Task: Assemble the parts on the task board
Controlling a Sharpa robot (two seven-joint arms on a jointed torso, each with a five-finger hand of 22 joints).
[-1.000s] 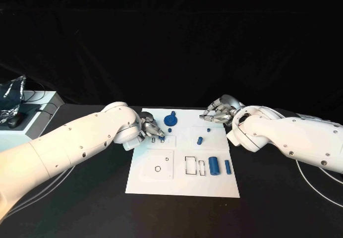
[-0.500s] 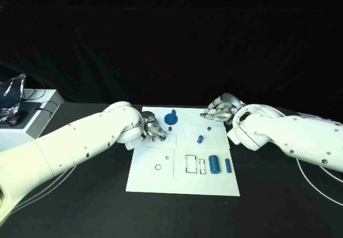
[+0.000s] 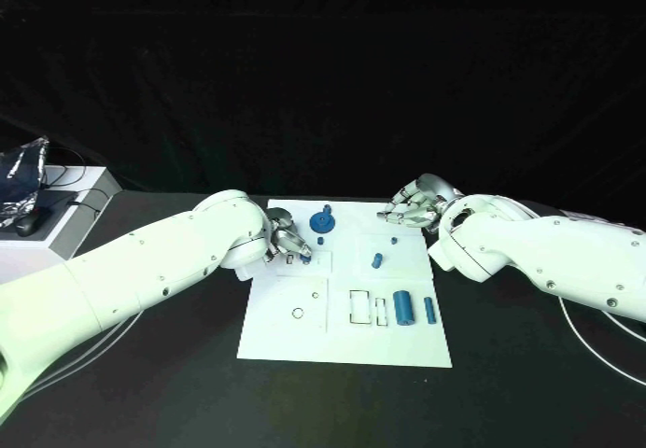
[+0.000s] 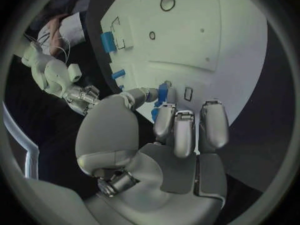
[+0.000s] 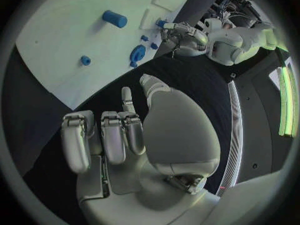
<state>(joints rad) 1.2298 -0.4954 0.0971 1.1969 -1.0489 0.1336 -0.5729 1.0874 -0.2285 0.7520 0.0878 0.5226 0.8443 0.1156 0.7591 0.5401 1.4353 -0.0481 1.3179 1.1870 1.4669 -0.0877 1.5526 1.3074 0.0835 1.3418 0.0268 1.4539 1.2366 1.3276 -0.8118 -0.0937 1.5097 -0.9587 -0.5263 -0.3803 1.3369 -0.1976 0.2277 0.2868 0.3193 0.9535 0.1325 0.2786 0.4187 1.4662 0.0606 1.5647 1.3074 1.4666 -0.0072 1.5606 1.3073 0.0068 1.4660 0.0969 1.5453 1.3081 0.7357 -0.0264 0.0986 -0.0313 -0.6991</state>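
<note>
— Left hand (image 3: 286, 245)?
— You'll see it at the task board (image 3: 344, 350) left edge, pinching a small blue part (image 4: 163, 92) over the board's far-left area.
— Right hand (image 3: 411, 211)?
— Fingers curled in, holding nothing, over the board's far-right corner. Board's near half lies unobstructed for you; two blue cylinders (image 3: 402, 303) lie right of centre.

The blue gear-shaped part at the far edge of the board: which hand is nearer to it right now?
Left. The left hand is over the task board, just beside the gear-shaped part. The right hand hovers over the board's far right corner, farther from it.
</note>
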